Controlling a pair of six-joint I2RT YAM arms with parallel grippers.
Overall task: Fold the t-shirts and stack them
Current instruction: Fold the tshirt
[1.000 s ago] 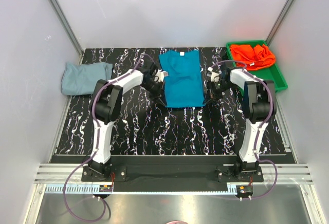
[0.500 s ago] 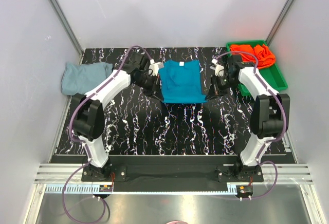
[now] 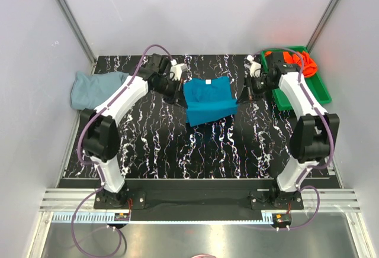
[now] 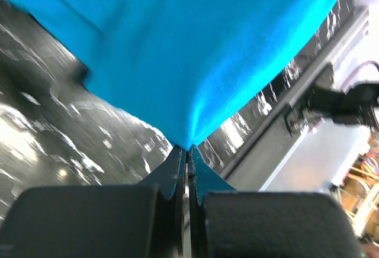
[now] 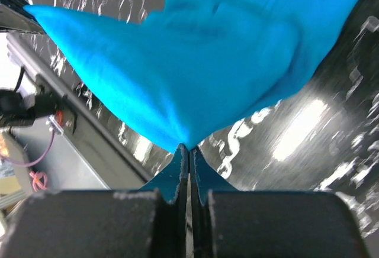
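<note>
Left claw (image 4: 188, 151): my fingers are pressed together on a pinch of the teal-blue t-shirt (image 4: 195, 51). The cloth comes to a peak right at my tips and fans out away from them.
Right claw (image 5: 189, 149): the same on my other side. My fingers are closed on a pinch of that shirt's opposite edge, and the cloth rises to a point at the tips.
Between my claws: the teal-blue cloth spans from one grip to the other, with shallow folds running across it.
Shirt from above: it sits in the middle of the worktop (image 3: 177, 145), toward the far side, with my left claw at its left edge and my right claw at its right edge. Its small white neck tag (image 3: 208, 82) faces up at the far end. Its near edge slants, nearer to me on the left than on the right. I cannot tell how much of it rests on the worktop.
My arms: both stretch out from the near edge and bend inward to the shirt.
Far left: the pale grey-blue t-shirt (image 3: 95, 87) lies folded into a rough rectangle at the edge of the worktop, well apart from the teal one.
Far right: the orange-red t-shirt (image 3: 307, 64) is bunched in the green tray (image 3: 320, 95) at the corner. My right arm crosses in front of part of it.
Surface: black with white marbled veins.
</note>
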